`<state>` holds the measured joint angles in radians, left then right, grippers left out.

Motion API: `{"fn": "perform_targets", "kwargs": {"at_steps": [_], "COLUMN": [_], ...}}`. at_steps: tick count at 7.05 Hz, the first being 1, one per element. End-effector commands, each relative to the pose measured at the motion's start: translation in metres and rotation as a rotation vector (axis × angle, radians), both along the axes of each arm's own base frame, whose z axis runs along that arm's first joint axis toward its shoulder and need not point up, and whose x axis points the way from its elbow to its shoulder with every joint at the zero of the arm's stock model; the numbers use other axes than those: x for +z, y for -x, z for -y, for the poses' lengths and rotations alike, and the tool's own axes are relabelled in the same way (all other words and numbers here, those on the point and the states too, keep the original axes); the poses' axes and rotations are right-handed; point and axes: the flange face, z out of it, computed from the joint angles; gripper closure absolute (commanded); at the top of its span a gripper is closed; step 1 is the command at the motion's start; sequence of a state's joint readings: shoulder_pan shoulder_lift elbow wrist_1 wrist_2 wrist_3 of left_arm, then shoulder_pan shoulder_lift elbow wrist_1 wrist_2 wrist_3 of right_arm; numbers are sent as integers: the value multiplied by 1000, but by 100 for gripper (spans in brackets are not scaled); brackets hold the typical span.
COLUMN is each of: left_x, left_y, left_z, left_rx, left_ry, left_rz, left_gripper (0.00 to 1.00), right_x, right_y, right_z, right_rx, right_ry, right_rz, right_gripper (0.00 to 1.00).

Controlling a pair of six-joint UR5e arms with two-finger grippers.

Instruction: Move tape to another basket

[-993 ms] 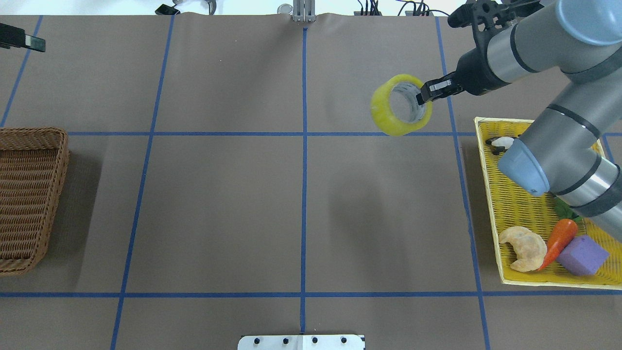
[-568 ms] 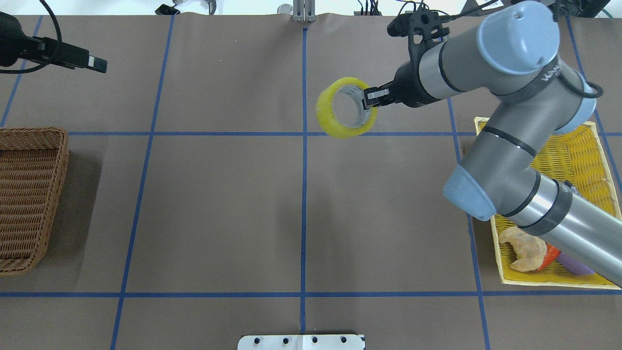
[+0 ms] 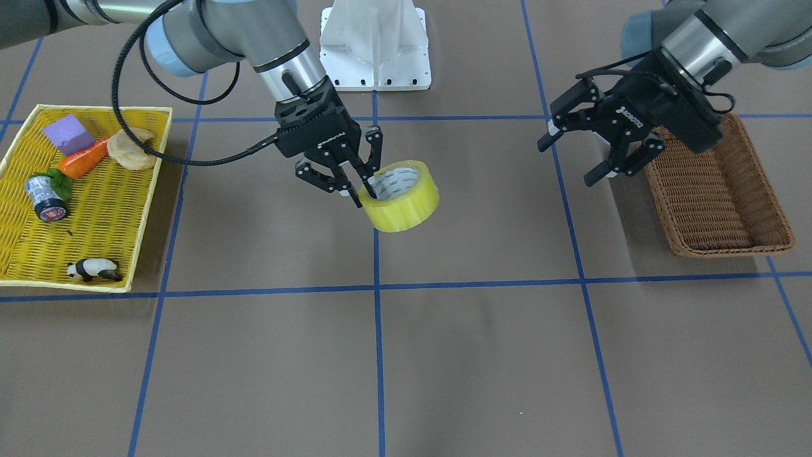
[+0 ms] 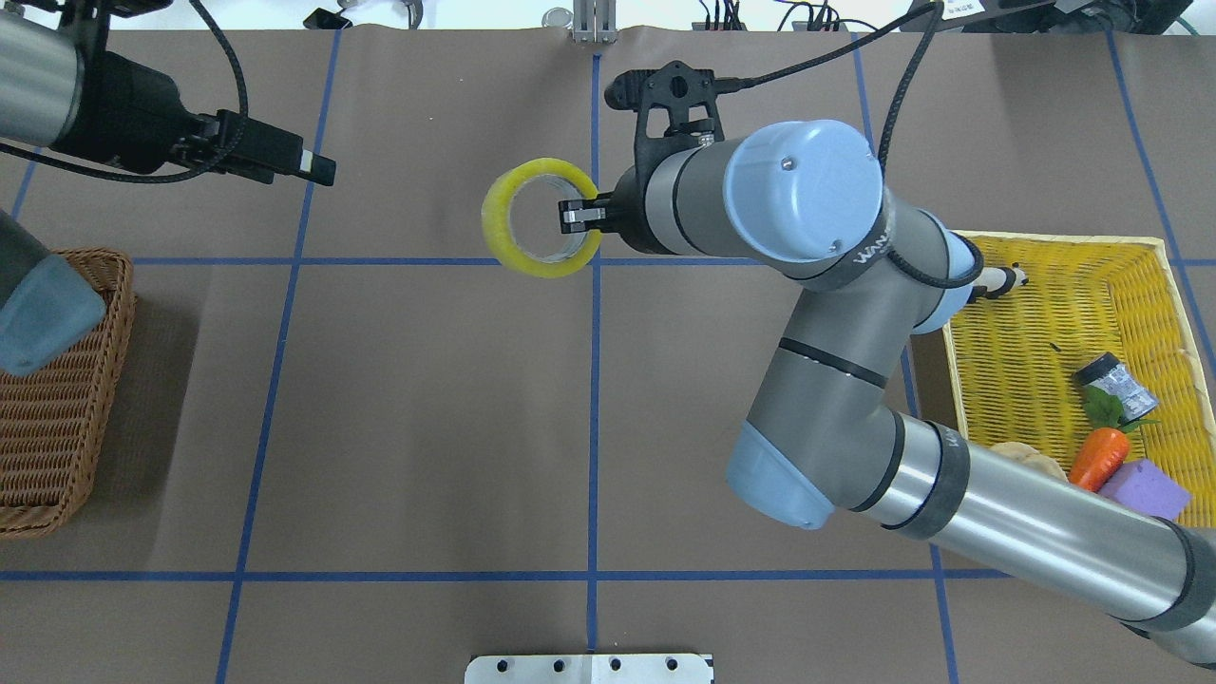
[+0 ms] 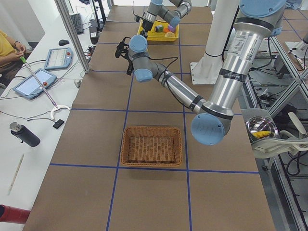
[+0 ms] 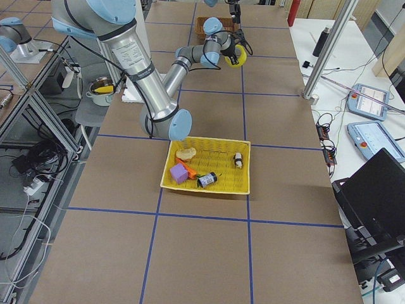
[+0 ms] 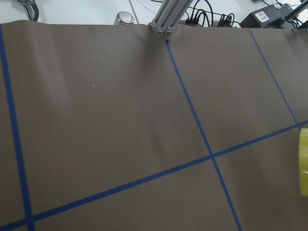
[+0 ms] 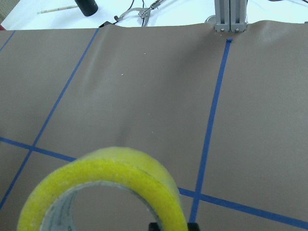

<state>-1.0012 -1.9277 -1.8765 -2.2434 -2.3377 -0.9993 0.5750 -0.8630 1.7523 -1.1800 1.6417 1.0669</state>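
Observation:
The yellow tape roll (image 4: pixel 496 231) hangs in the air over the table's centre line at the far side. My right gripper (image 4: pixel 573 216) is shut on its wall, one finger inside the whitish core and one outside; this shows in the front view (image 3: pixel 365 194) with the tape (image 3: pixel 409 206). The tape fills the bottom of the right wrist view (image 8: pixel 120 168) and its edge shows in the left wrist view (image 7: pixel 304 163). My left gripper (image 3: pixel 566 163) is open and empty, apart from the tape, beside the brown wicker basket (image 3: pixel 729 246). The basket (image 4: pixel 57 399) is at the table's left edge.
A flat yellow tray (image 3: pixel 95 209) at the right side holds a purple block (image 3: pixel 68 133), a carrot (image 3: pixel 85 162), a croissant (image 3: pixel 131 149), a small silver-black cylinder (image 3: pixel 44 198) and a panda figure (image 3: pixel 92 270). The robot's white base (image 3: pixel 374 44) stands at the near edge.
My right arm has carried the tape leftward past the centre line. My left arm has reached further in from the left toward it.

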Motion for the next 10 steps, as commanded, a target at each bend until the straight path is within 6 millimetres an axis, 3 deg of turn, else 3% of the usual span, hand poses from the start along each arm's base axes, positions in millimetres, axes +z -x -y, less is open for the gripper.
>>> {"fn": "perform_targets", "kwargs": {"at_steps": [1, 5, 10], "left_x": [-15, -20, -20], "left_y": [-10, -30, -32], "left_z": [-10, -28, -29], "left_rx": [31, 82, 86], "left_ry": [-52, -125, -125], "left_rz": [-39, -90, -91], "left_gripper": [1, 1, 1], "right_x": [-24, -30, -35], "right_y": [19, 36, 38], "right_z": [-14, -43, -57], "right_rx": [-6, -61, -81], "right_ry": [-14, -109, -136], "right_rz": [40, 190, 243], "right_gripper": [100, 100, 100]}}
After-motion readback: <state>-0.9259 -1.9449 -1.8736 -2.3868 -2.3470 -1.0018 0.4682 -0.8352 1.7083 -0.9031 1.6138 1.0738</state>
